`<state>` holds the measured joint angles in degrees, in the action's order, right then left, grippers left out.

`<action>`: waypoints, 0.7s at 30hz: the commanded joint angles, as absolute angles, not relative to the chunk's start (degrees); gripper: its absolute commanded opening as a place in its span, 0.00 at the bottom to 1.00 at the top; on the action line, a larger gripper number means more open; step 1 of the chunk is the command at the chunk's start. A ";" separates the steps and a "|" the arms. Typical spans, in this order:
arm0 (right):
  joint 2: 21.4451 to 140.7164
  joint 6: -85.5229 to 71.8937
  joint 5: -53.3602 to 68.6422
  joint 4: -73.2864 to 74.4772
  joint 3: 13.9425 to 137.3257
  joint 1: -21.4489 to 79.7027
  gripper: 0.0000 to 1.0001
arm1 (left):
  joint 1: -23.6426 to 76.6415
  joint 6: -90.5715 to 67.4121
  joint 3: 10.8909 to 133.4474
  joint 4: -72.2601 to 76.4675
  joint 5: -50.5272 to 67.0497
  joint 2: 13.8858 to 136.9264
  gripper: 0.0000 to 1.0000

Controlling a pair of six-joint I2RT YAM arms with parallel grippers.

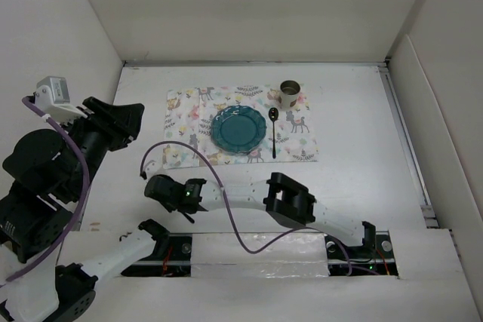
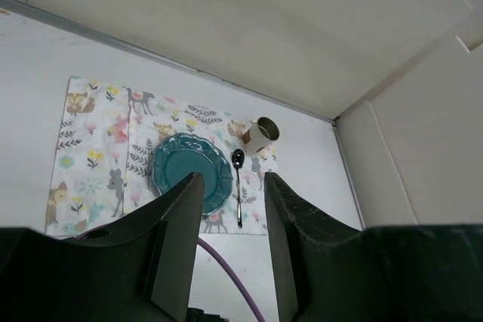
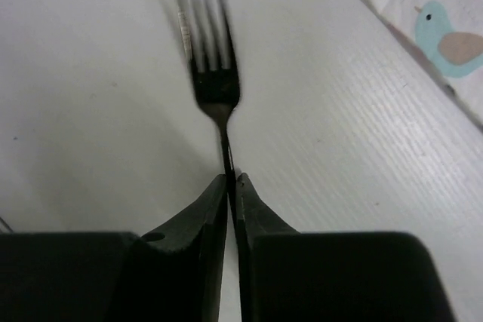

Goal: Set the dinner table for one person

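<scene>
Presently: right gripper (image 3: 231, 182), jaws clamped on fork (image 3: 210, 58) handle, over bare table (image 1: 355, 179) just off mat (image 1: 181, 122) corner. Left gripper (image 2: 232, 186), fingers apart, raised at left. On mat: plate (image 1: 235, 130), spoon (image 1: 273, 133) beside it, cup (image 1: 290, 94).

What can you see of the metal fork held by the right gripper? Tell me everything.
The shiny four-tined metal fork looks dark and reflective at its neck and brighter along the tines. Its thin handle is pinched between the black fingers of the right gripper, with the tines pointing away from the wrist camera. It is over the plain white table, clear of the corner of the animal-print cloth placemat. I cannot tell whether the tines rest on the table or hover above it.
</scene>
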<state>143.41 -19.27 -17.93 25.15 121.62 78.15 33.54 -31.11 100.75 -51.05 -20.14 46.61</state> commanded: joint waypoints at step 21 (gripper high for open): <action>140.79 -45.43 -18.37 32.34 138.33 55.38 0.00 | 33.49 -27.95 77.70 -33.67 -14.59 48.51 0.34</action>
